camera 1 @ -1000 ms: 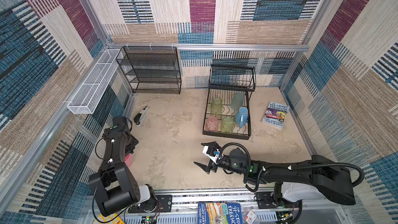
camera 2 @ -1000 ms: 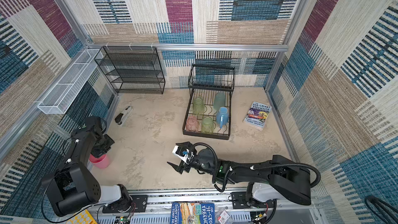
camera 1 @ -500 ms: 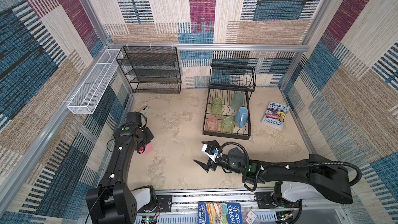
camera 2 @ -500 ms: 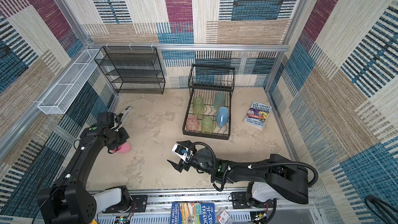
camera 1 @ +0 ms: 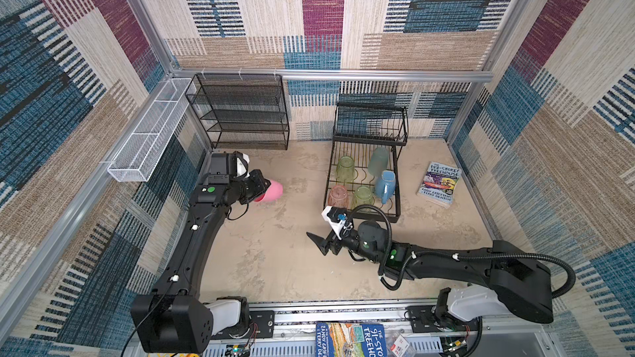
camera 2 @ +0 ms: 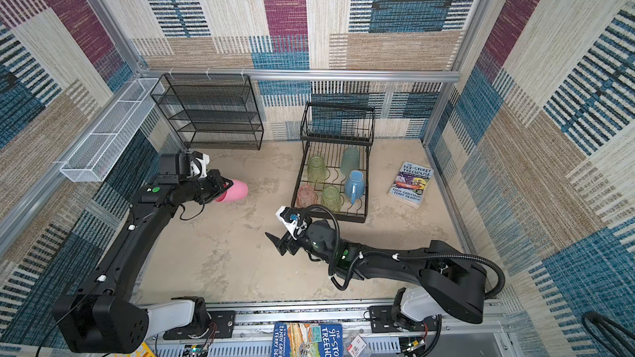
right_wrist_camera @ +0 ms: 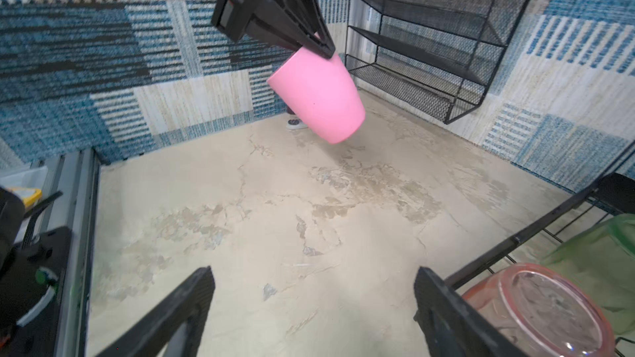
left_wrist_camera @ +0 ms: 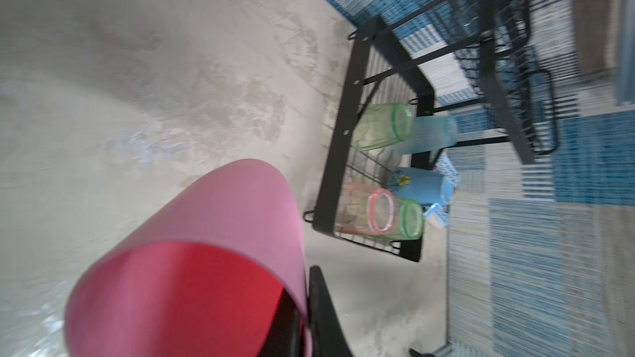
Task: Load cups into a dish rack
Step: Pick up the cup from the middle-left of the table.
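pink cup (camera 1: 271,191), rim in clamped l. pincer (camera 1: 258,189), airborne; r. pincer (camera 1: 315,244) agape, empty

L gripper (camera 1: 262,189) clamped on pink cup (camera 1: 275,190) at its rim; cup tipped sideways, base twd dish rack (camera 1: 330,170), well apart. Lower tray: green tumbler (camera 1: 344,168), teal cup (camera 1: 378,161), lt-blue mug (camera 1: 385,185), peach cup (camera 1: 338,196), 2nd green tumbler (camera 1: 362,197). R gripper (camera 1: 318,243) spread wide, empty, near rack front.
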`<state>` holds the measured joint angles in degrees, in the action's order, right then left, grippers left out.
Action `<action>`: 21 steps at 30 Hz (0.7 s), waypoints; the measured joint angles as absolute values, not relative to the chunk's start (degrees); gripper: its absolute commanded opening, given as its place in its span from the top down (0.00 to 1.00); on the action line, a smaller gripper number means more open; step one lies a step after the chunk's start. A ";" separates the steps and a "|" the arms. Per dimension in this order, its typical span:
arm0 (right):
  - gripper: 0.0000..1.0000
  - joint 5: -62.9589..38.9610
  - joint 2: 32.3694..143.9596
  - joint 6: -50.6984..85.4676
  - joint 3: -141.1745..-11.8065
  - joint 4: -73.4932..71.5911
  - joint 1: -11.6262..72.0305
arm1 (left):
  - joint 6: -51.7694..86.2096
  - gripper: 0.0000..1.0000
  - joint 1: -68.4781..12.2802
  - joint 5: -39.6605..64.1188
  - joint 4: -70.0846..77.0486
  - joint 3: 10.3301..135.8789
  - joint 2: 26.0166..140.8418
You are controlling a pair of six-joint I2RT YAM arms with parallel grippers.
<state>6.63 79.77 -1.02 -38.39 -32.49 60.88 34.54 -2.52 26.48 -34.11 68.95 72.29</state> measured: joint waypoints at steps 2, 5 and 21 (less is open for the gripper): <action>0.05 6.63 79.90 2.24 -42.09 -29.95 59.59 | 36.62 1.00 -2.74 30.46 -30.59 69.45 72.29; 0.05 7.14 79.94 7.62 -47.64 -25.65 57.25 | 40.64 1.00 -2.79 36.01 -24.25 69.97 72.38; 0.04 6.17 83.92 41.52 -67.94 -14.31 43.72 | 67.57 1.00 -2.74 53.80 24.03 71.70 85.36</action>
